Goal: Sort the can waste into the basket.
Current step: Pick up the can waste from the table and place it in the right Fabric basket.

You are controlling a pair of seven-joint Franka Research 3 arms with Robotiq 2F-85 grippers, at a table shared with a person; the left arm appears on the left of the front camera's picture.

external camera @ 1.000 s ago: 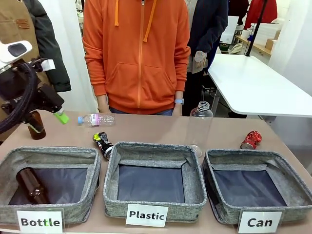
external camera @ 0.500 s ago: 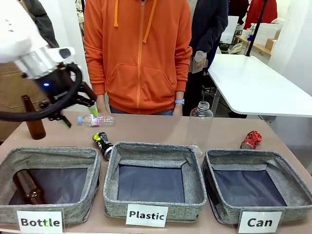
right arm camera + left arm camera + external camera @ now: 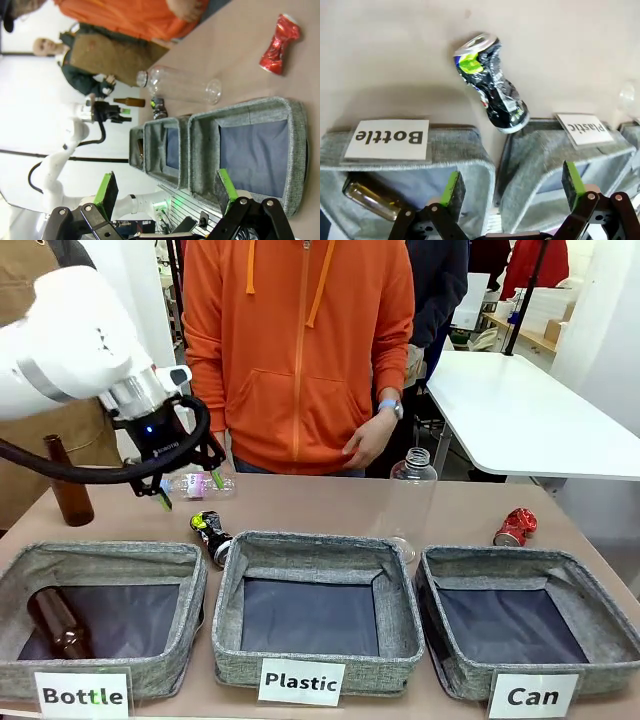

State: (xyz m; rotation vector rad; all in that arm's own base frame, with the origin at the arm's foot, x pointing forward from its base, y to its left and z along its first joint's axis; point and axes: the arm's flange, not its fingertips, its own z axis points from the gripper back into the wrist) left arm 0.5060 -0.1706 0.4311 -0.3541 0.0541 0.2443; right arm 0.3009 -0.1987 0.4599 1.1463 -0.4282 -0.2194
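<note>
Two crushed metal cans lie on the table (image 3: pixel 320 505): the black can (image 3: pixel 211 536) at the Plastic basket's (image 3: pixel 310 545) far left corner, the shiny red can (image 3: pixel 515 527) just behind the Can basket (image 3: pixel 600 625). There are three grey fabric baskets, all rectangular. The left gripper (image 3: pixel 191 491) hangs near the black can, spread wide and empty; the right gripper (image 3: pixel 165 191) is also open and empty.

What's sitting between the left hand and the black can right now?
Nothing visible. The open left hand hangs above the table, and its wrist view shows the black can unobstructed beside the Plastic basket corner.
</note>
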